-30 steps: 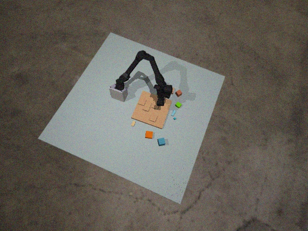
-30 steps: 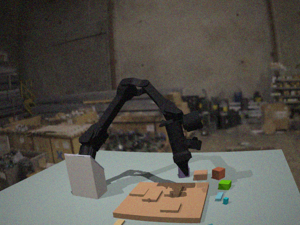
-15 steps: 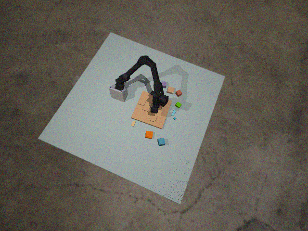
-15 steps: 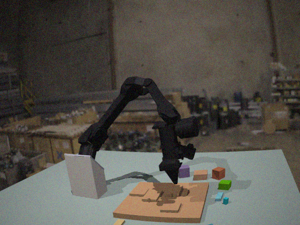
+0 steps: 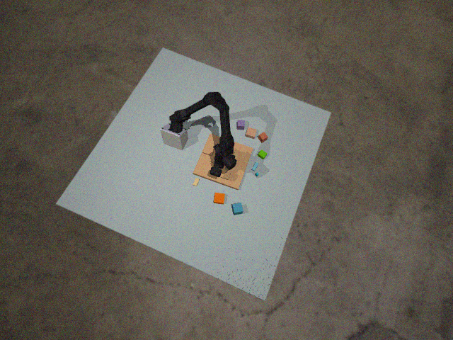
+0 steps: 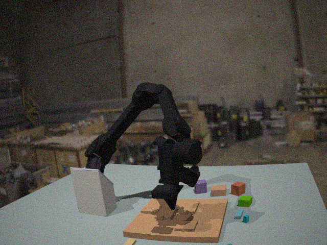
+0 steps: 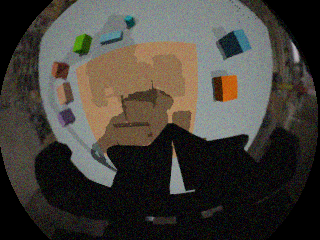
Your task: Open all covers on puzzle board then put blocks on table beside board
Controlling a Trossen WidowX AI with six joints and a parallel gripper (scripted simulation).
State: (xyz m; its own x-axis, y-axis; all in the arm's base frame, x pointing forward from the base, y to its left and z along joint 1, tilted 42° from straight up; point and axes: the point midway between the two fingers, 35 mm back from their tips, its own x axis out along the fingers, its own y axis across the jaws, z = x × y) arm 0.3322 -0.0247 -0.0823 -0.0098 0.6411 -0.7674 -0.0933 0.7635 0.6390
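The tan puzzle board [image 5: 239, 180] [image 6: 211, 231] [image 7: 180, 60] lies in the middle of the table. Several flat brown covers [image 6: 193, 225] [image 7: 143, 103] lie on it, and I cannot see into the wells. My gripper [image 5: 216, 171] [image 6: 171, 206] [image 7: 170, 126] is shut with nothing between its fingers. It points down onto the covers near the board's middle. A purple block [image 5: 240, 124] [image 6: 200, 186] [image 7: 66, 118], a peach block [image 5: 250, 132] [image 6: 218, 190], a red-brown block [image 5: 262, 137] [image 6: 237, 188] and a green block [image 5: 262, 154] [image 6: 244, 201] [image 7: 83, 44] rest on the table beside the board.
An orange block [image 5: 219, 197] [image 7: 226, 87] and a blue block [image 5: 237, 207] [image 7: 235, 43] lie off the board's near side. A light-blue bar [image 5: 254, 166] [image 6: 238, 214], a small teal cube [image 6: 246, 218] and a tan bar [image 5: 196, 181] lie close by. The arm's white base [image 5: 175, 138] [image 6: 92, 192] stands to the left.
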